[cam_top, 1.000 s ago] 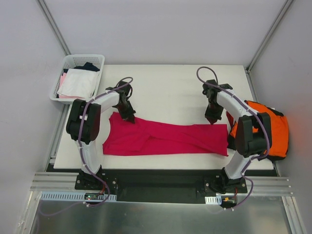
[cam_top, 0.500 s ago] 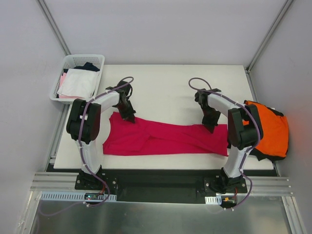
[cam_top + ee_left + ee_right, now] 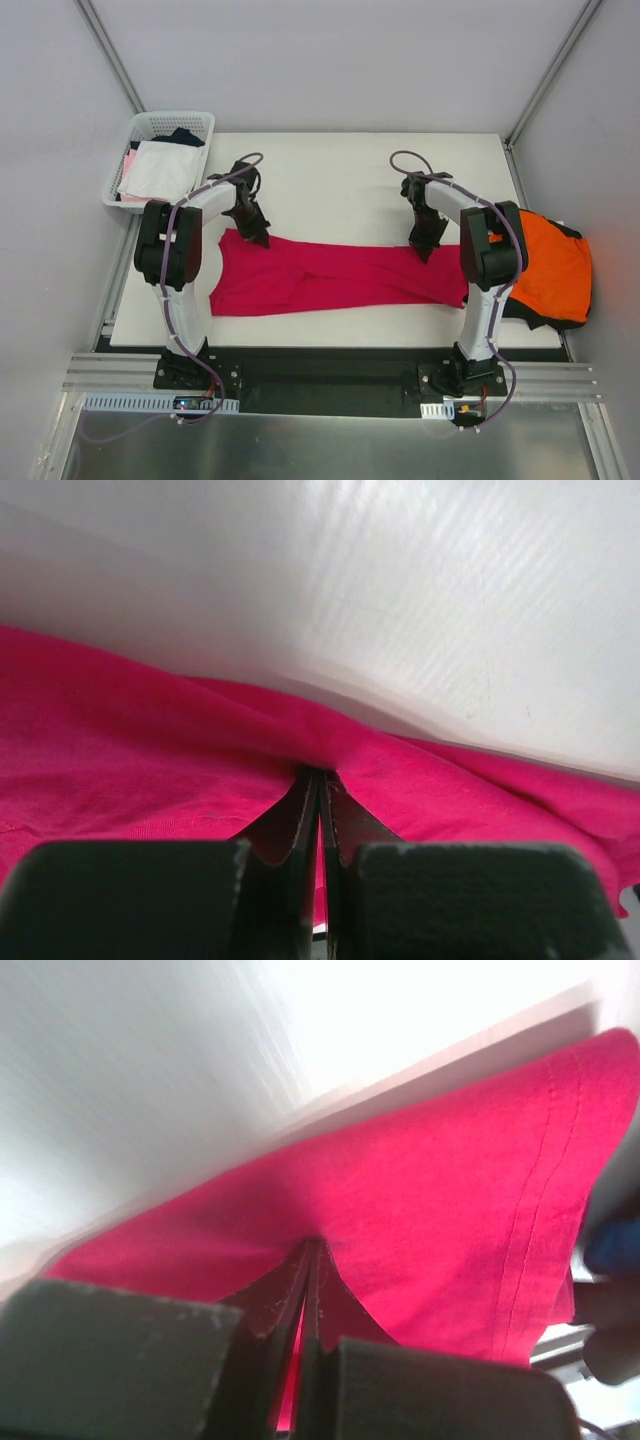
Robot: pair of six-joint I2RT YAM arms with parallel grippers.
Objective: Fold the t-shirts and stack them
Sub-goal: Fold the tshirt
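Note:
The crimson-magenta t-shirt (image 3: 330,275) lies stretched in a long band across the near half of the white table (image 3: 350,180). My left gripper (image 3: 256,236) is shut on the shirt's far left edge; the left wrist view shows the fingertips pinching the cloth (image 3: 150,760). My right gripper (image 3: 422,248) is shut on the shirt's far edge at its right end; the hem (image 3: 540,1200) shows in the right wrist view. The orange t-shirt (image 3: 552,268) lies bunched off the table's right edge with black cloth (image 3: 535,312) beneath it.
A white mesh basket (image 3: 203,125) holding white, pink and dark garments stands off the table's far left corner. Grey enclosure walls and frame posts stand on all sides. The metal base rail runs along the near edge.
My right gripper has pulled its end of the magenta shirt leftward and slightly away from me. My left gripper has shifted its end a little left and farther. The shirt's far edge now sits farther back.

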